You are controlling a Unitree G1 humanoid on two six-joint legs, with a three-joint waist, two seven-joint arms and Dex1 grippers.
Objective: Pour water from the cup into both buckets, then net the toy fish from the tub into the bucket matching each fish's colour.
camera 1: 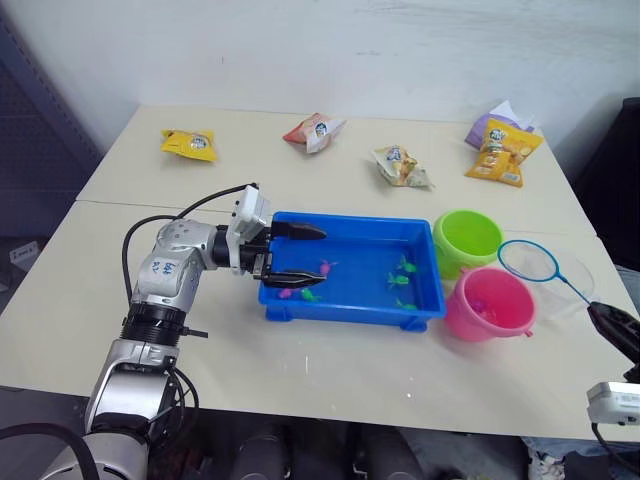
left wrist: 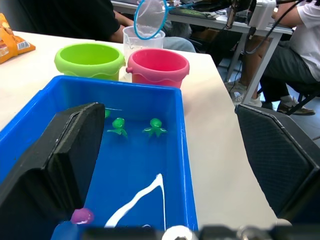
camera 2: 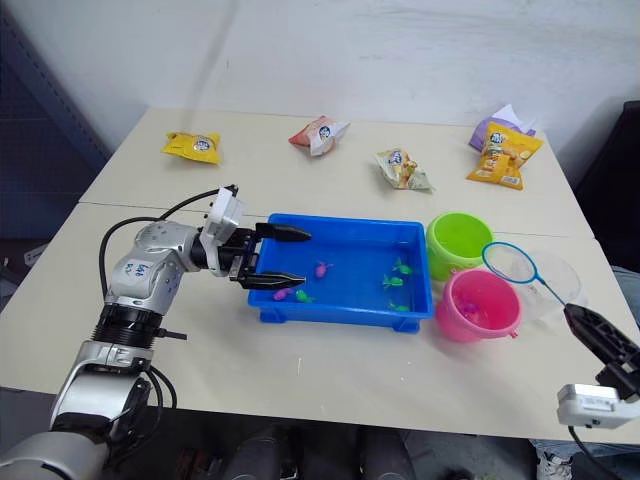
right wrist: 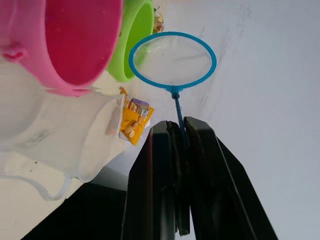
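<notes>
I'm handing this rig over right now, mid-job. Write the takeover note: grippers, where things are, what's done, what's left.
Left gripper: open, fingers in the air high above the tub's left end, holding nothing.
Right gripper: shut on the net handle; hoop is in the air beside the pink bucket, over the cup.
Green bucket and pink bucket stand at the tub's right end, the clear cup to their right.
Done: something small and pink lies in the pink bucket, probably a fish. Water levels cannot be judged.
Left: pink fish and green fish remain in the tub; net each into its matching bucket.
</notes>
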